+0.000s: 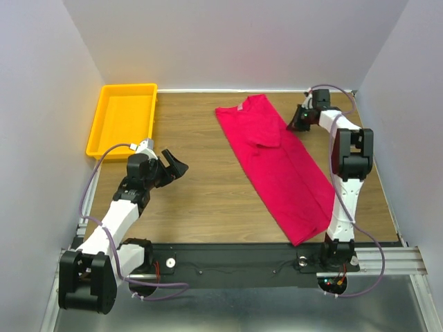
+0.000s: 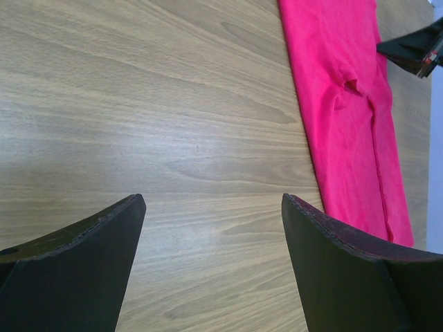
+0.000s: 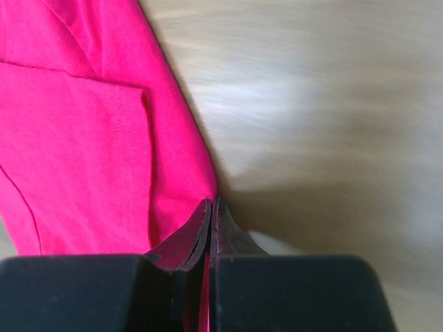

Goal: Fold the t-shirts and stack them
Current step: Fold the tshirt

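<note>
The crimson t-shirt [image 1: 277, 166] lies on the wooden table as a long strip, folded lengthwise, running from the far middle to the near right. A sleeve is folded over its upper part. My right gripper [image 1: 299, 123] sits at the shirt's far right edge. In the right wrist view it [image 3: 211, 202] is shut, with a thin line of red fabric pinched between its jaws at the edge of the t-shirt [image 3: 83, 138]. My left gripper [image 1: 174, 166] hovers over bare wood to the left of the shirt. In the left wrist view it [image 2: 213, 200] is open and empty, with the t-shirt [image 2: 346, 104] ahead on the right.
A yellow plastic tray [image 1: 121, 117] stands at the far left corner of the table. White walls close in the table on the left, back and right. The right arm's black fingers [image 2: 415, 48] show at the top right of the left wrist view.
</note>
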Tool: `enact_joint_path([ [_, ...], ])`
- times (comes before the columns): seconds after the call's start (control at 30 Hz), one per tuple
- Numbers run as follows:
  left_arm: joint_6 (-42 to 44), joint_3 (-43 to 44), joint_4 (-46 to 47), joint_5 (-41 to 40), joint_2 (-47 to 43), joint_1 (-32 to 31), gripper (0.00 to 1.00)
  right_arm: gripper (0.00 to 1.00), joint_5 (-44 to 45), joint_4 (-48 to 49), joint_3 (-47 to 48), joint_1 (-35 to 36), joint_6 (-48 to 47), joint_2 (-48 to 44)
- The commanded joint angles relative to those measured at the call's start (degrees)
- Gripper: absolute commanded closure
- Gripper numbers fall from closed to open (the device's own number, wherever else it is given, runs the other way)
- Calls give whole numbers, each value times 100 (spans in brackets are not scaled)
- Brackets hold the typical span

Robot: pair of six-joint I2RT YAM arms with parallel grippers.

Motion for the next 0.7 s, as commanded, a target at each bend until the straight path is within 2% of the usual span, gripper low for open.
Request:
enact_joint_path([
  [0.0, 10, 145, 430, 188, 6, 21, 9, 99, 626, 435, -511, -411, 287, -608],
  [0.17, -87, 127, 667, 355, 208, 21, 9, 99, 1373, 672, -1012, -790, 822, -899],
  [0.4, -183, 145, 1107, 890, 683, 12, 11, 99, 1672, 760, -1241, -1027, 1176, -1031],
  [0.5, -236, 189, 1318, 1136, 946, -49, 12, 86, 1655, 778, -1242, -1071, 983, -1092],
  [0.53, -245, 215, 1370, 1172, 1025, -110, 12, 76, 1612, 769, -1216, -1080, 878, -1188],
  [0.6, -289, 346, 1537, 1208, 1349, -373, 13, 67, 1629, 778, -1206, -1080, 500, -1338],
  [0.67, -324, 635, 1660, 1173, 1796, -863, 14, 51, 1699, 778, -1215, -1089, 80, -1610],
])
